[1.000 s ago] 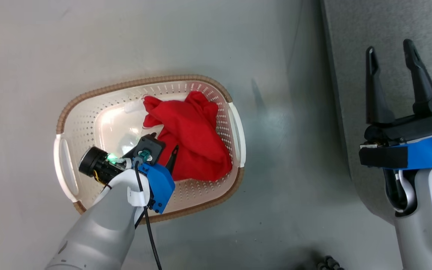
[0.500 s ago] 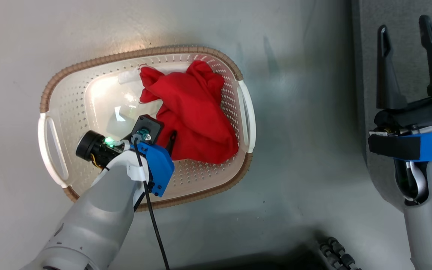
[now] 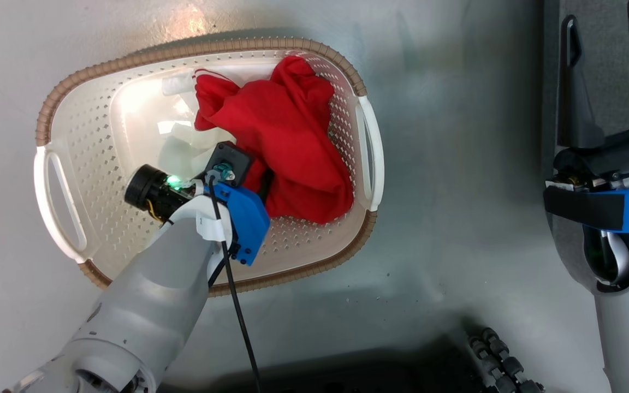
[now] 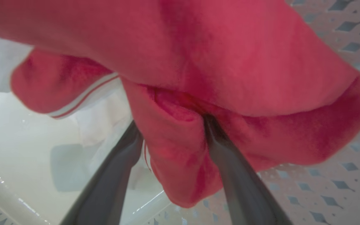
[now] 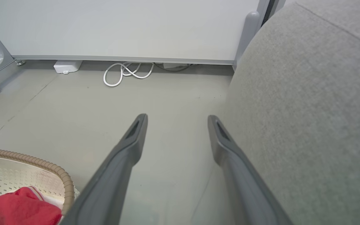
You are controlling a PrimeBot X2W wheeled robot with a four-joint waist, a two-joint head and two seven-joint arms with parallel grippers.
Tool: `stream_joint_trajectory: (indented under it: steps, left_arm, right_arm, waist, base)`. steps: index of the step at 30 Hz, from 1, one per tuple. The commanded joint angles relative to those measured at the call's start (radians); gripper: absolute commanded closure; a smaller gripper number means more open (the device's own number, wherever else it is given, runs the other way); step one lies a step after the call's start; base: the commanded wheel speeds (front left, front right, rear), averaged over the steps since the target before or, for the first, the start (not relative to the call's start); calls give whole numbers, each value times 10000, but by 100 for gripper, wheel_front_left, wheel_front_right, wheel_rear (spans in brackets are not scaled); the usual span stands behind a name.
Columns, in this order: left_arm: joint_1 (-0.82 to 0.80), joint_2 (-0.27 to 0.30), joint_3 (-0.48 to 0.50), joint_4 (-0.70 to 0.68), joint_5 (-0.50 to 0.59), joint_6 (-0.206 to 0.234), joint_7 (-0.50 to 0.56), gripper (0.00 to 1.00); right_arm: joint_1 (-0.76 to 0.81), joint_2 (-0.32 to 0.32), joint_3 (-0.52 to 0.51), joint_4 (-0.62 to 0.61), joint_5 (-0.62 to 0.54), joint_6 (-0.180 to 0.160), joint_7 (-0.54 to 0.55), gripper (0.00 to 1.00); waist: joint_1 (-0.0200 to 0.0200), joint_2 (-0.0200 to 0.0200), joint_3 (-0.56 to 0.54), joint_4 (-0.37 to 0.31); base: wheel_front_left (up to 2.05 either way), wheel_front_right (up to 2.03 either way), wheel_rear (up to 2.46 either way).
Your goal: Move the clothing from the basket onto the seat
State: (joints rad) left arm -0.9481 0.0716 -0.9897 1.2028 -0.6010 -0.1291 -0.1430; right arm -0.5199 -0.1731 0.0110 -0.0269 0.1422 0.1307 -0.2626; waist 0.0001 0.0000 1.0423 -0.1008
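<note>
Clothing (image 3: 287,136) against right wall of basket (image 3: 129,60)

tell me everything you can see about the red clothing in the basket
The clothing is soft red fabric, bunched in a rumpled heap, with a white-striped hem showing in the left wrist view. It lies inside the basket toward the head view's right, against the perforated wall. The open left gripper straddles a hanging fold, one finger pushed into a crease, not yet clamped.
</note>
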Motion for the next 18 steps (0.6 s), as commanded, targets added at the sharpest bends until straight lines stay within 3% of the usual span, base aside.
stream_joint_trajectory:
  steps: [1, 5, 6, 7, 18]
  left_arm:
    - [-205, -7, -91, -44, -96, -18, -16, 0]
    - [-248, -20, -595, -199, -414, -18, 102, 0]
    - [-270, 5, -756, -237, -496, -18, 155, 66]
    - [-320, 44, -894, -264, -561, -18, 174, 100]
    - [-494, 163, -2076, -472, -1554, -19, -9, 100]
  right_arm:
    - [-112, -63, -37, -34, -54, 1, -34, 0]
    - [-96, -12, -54, -76, -104, 1, -34, 0]
    - [-100, -3, -57, -81, -113, 1, -34, 0]
    - [-102, 9, -61, -75, -106, 1, -34, 0]
    - [-192, 14, -109, 47, -91, 1, -36, 0]
  waist:
    - [-1, 0, 48, 8]
    - [-1, 0, 137, 6]
    - [-1, 0, 150, 3]
    - [-1, 0, 158, 2]
    - [-1, 0, -8, 52]
  base:
    - [0, 0, 0]
    - [0, 0, 0]
    - [0, 0, 0]
    - [0, 0, 0]
    - [0, 0, 0]
